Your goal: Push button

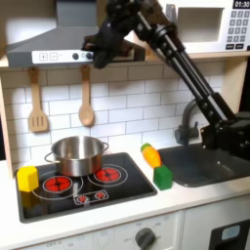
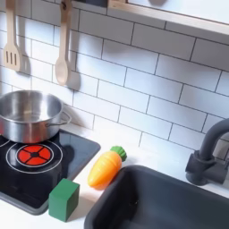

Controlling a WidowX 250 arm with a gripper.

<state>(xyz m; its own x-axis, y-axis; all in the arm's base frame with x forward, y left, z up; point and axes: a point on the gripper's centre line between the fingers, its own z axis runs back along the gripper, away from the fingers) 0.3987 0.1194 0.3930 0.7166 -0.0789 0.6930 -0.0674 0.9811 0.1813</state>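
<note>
I see the arm (image 1: pixel 181 68) reaching up from the counter's right side to the hood (image 1: pixel 61 47) in the first exterior view. The gripper (image 1: pixel 101 44) sits at the hood's front right end, against the panel, and I cannot tell whether its fingers are parted or closed. The buttons (image 1: pixel 64 57) are a small row along the hood's front strip, just left of the gripper; I can't make out which one it meets, if any.

On the stove (image 1: pixel 88 190), the pot (image 1: pixel 77 154) stands at the back between the burners. A yellow block (image 1: pixel 27 178) rests at the stove's left edge. The carrot (image 2: pixel 106 166) lies off the stove's right edge, beside the sink (image 2: pixel 170 201), with a green block (image 2: pixel 63 199) near the stove's front right corner in both exterior views. A spatula (image 1: pixel 37 103) and spoon (image 1: pixel 86 101) hang on the tiled wall. The faucet (image 2: pixel 207 154) stands behind the sink.
</note>
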